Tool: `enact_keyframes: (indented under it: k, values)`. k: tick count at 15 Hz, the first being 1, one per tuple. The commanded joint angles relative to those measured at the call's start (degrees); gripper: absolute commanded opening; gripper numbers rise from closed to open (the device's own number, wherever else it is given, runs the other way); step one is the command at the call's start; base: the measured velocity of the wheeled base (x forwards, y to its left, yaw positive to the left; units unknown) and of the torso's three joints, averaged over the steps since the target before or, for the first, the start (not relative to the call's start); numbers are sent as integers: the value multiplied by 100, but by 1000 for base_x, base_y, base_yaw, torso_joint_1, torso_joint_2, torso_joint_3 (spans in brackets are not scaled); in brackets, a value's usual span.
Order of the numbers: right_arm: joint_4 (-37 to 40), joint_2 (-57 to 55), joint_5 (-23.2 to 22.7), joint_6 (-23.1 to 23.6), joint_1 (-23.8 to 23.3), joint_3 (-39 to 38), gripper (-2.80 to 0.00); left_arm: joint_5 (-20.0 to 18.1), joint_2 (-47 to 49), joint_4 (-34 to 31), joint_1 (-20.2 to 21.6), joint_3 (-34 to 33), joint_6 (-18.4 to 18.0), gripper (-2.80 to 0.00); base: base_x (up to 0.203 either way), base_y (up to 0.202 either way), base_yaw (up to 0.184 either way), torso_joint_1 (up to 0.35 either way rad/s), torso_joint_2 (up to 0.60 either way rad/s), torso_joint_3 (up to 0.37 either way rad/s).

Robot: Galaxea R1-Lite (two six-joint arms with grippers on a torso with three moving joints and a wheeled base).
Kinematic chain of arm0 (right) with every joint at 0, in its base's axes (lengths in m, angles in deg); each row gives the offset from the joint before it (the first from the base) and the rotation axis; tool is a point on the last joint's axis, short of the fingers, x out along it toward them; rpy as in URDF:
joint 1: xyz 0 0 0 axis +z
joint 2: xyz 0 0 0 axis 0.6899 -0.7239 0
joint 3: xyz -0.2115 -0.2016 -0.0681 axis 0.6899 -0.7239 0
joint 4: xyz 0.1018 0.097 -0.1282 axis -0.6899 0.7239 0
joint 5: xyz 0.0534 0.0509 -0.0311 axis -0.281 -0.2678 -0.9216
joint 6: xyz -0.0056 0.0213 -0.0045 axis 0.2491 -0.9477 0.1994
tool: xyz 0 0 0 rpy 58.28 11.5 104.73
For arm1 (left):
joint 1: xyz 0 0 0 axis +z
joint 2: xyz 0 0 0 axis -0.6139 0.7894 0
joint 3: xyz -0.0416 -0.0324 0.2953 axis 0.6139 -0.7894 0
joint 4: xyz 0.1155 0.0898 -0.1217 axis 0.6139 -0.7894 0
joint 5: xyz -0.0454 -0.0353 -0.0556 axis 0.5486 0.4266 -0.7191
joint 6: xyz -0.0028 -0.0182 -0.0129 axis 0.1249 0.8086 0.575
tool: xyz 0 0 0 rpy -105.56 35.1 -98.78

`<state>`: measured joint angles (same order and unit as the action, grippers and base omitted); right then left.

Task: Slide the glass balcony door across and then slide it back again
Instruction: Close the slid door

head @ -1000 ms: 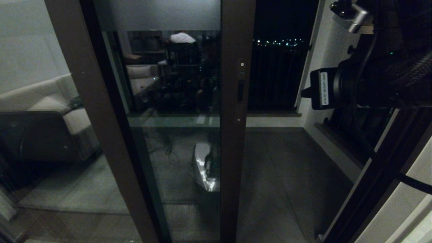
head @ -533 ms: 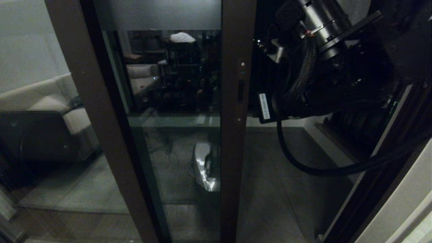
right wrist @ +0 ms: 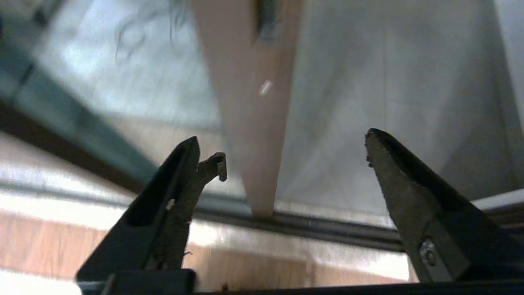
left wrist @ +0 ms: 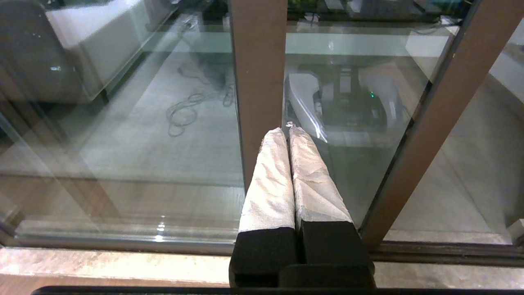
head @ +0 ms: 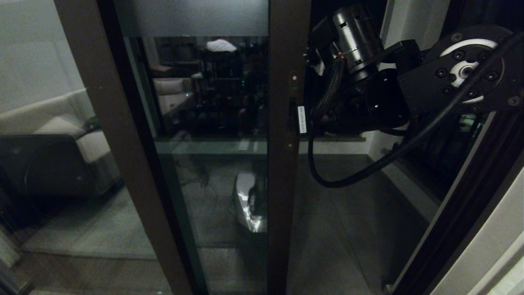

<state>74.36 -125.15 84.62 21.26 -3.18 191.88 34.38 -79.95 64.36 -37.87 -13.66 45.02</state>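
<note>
The glass balcony door [head: 213, 123] has a dark brown frame and a frosted band [head: 192, 18] at its top. Its stile [head: 286, 184] stands upright mid-view, with the narrow handle slot [head: 291, 110] in it. My right arm [head: 368, 94] reaches in from the right and ends beside that slot. In the right wrist view my right gripper [right wrist: 286, 141] is open, with the stile [right wrist: 249, 102] and slot [right wrist: 266, 16] ahead between its fingers, not touching. My left gripper [left wrist: 288, 129] is shut on nothing, well above the floor track, with white-wrapped fingers [left wrist: 270, 176].
The unmoving brown-framed panel [head: 102, 123] showing the sofa [head: 61, 135] fills the left. Right of the stile the doorway opens onto the balcony floor [head: 348, 229]. A black-framed side window [head: 462, 192] and the arm's hanging cable [head: 348, 180] are at the right. The floor track [right wrist: 327, 231] runs below.
My right arm has swung in from the right edge leftward to the door's stile by the handle slot. The door itself has not moved.
</note>
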Motion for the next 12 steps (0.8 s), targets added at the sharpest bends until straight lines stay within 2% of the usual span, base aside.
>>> enact_keyframes:
  k: [1, 5, 12]
  values:
    - [-354, -13, 7, 116, -297, -8, 0, 5, -1, -4, 0, -1, -3, -280, 0, 0, 0, 0, 0, 0]
    - [-800, -205, -5, 345, -705, -19, 0, -4, -1, -4, 0, -1, -3, -280, 0, 0, 0, 0, 0, 0]
    - [-1211, -486, -14, 448, -739, -19, 0, -4, -1, -4, -6, -1, -3, -280, 0, 0, 0, 0, 0, 0]
